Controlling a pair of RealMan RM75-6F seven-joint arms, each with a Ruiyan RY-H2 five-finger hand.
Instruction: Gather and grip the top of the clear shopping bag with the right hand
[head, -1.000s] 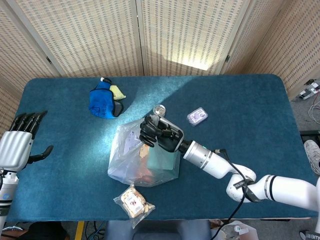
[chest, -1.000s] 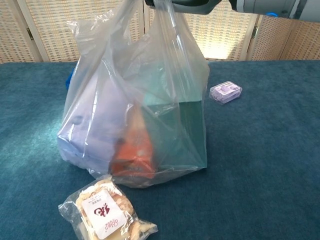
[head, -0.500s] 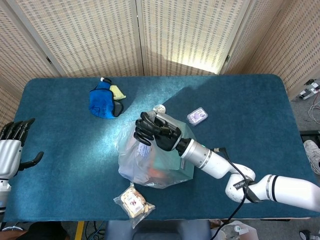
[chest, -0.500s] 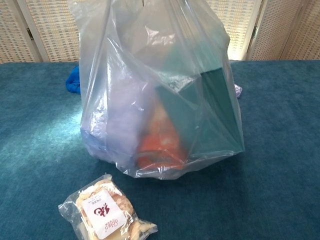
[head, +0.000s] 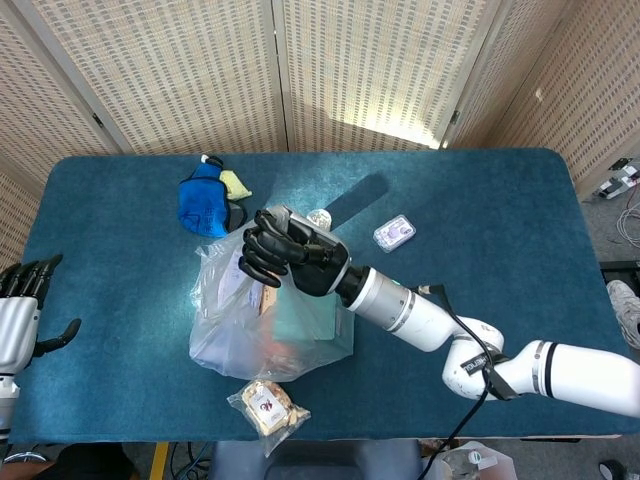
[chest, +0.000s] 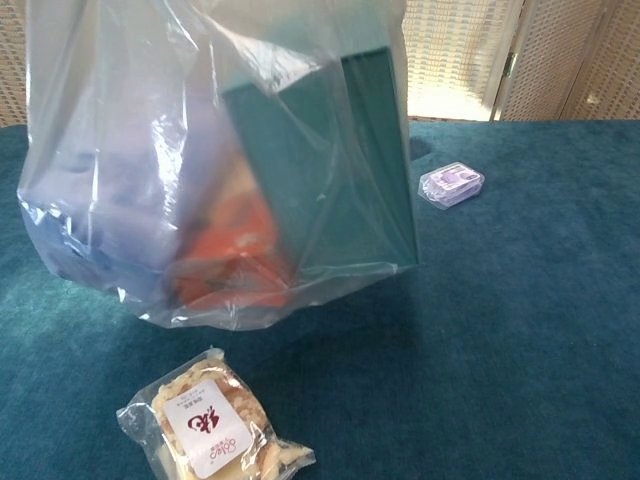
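Note:
The clear shopping bag (head: 262, 320) hangs from its gathered top, which my right hand (head: 285, 260) grips with its black fingers curled around the plastic. In the chest view the bag (chest: 210, 170) fills the upper left and hangs clear of the blue tabletop, casting a shadow beneath; a teal box (chest: 320, 175), an orange item (chest: 225, 255) and a pale purple pack show through it. The right hand itself is above that view's top edge. My left hand (head: 20, 305) is at the far left table edge, fingers apart, holding nothing.
A snack packet (chest: 210, 425) lies near the front edge below the bag. A small purple-labelled case (chest: 452, 184) sits to the right. A blue pouch (head: 207, 203) with a yellow item lies at the back left. A small round tin (head: 320, 217) is behind the hand.
My right hand has carried the bag up and to the left; the bag now swings off the table. The left hand has drawn back toward the left edge.

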